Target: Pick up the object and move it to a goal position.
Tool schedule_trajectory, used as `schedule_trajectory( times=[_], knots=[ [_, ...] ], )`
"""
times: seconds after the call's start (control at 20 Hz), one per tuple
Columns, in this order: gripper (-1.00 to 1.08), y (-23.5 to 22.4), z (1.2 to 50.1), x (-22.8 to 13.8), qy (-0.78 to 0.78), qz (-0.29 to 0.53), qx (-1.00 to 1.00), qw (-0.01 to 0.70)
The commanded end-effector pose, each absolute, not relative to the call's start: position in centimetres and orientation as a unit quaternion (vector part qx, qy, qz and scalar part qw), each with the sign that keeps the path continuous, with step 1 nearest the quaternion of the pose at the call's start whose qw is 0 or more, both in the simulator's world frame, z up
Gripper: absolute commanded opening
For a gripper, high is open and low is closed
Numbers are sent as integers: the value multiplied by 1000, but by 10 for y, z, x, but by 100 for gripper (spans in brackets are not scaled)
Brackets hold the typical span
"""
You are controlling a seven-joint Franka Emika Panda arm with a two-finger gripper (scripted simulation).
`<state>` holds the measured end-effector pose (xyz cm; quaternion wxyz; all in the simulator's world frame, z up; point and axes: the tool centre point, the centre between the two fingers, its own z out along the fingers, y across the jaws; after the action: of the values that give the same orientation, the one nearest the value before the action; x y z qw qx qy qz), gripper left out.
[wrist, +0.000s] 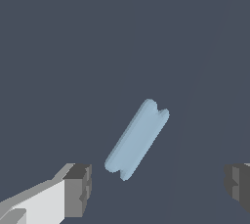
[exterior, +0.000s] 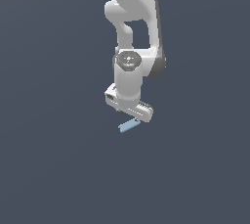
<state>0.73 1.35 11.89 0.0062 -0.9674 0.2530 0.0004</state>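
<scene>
A white robot arm (exterior: 132,27) comes down from the top centre of the exterior view over a plain dark grey-blue floor (exterior: 49,169), its wrist turned so that the wide white gripper (exterior: 131,117) sits slanted, a little below the middle of the frame. Just under the gripper's lower edge lies the bar (exterior: 128,126), a small, flat, light-blue piece, tilted so that its end toward the exterior view's right is higher in the frame and partly hidden behind the gripper body. From this view it is hard to tell whether the bar touches the gripper or lies apart from it on the floor. In the wrist view the bar (wrist: 137,139) shows more clearly: a matte, elongated slab with a shallow notch at each short end, lying slantwise near the centre of the picture, lower middle. The two grey fingertips (wrist: 78,190) appear at the bottom corners of that picture, one on a white finger at the lower left, the other cut off by the lower right edge. They stand wide apart, the jaws released, with the bar in the gap between them but touching neither pad; nothing is being grasped. A faint curved shade runs down the floor on the right side of the wrist view.
</scene>
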Motion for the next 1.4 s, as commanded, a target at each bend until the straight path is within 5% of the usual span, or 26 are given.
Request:
schedule_trajectory(
  times=[0.0, 1.35],
  knots=[
    [100, 15, 111, 7, 287, 1, -958, 6],
    [100, 23, 59, 0, 516, 0, -857, 0]
  ],
)
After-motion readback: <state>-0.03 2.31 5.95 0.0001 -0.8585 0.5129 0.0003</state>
